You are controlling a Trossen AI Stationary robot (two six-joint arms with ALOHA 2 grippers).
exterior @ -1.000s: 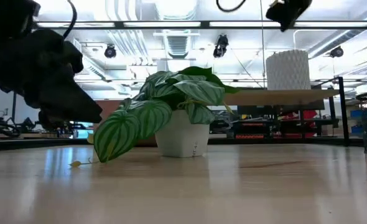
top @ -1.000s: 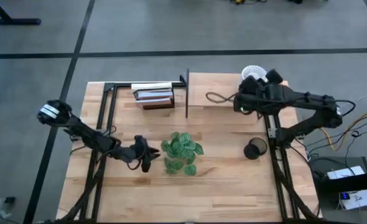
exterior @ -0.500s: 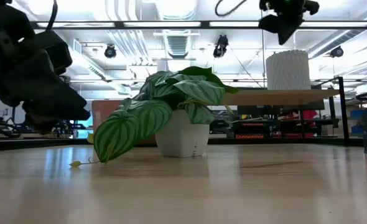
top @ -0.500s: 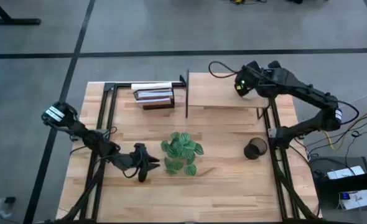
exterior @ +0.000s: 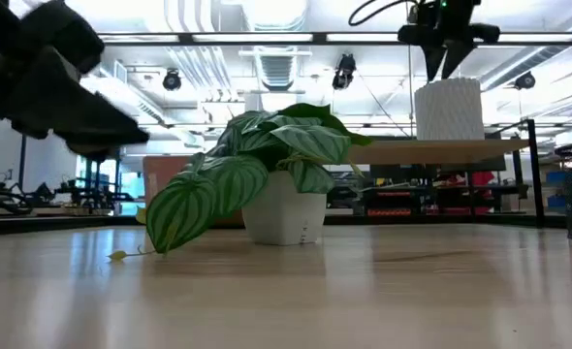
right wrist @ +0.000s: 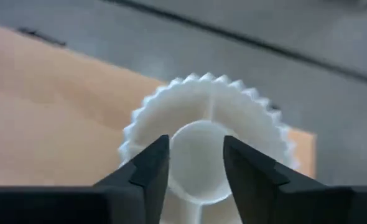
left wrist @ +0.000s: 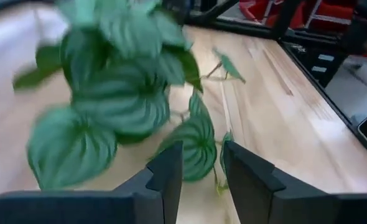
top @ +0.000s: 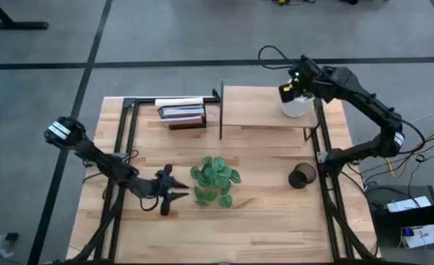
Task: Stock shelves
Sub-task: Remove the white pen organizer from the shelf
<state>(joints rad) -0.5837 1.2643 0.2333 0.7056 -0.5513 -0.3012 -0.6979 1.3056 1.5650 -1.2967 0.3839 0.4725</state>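
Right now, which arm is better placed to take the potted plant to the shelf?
Left. Its claw hangs open above the table right beside the plant, leaves showing just past its fingers. The right claw is up over the white ribbed vase on the shelf board, far from the plant.

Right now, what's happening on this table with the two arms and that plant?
The right end effector hangs open directly above a white ribbed vase standing on the shelves at the far side of the table. The left end effector, open, points at the potted plant in the middle of the tabletop without touching it. A dark mesh cup stands on the right side, untouched.
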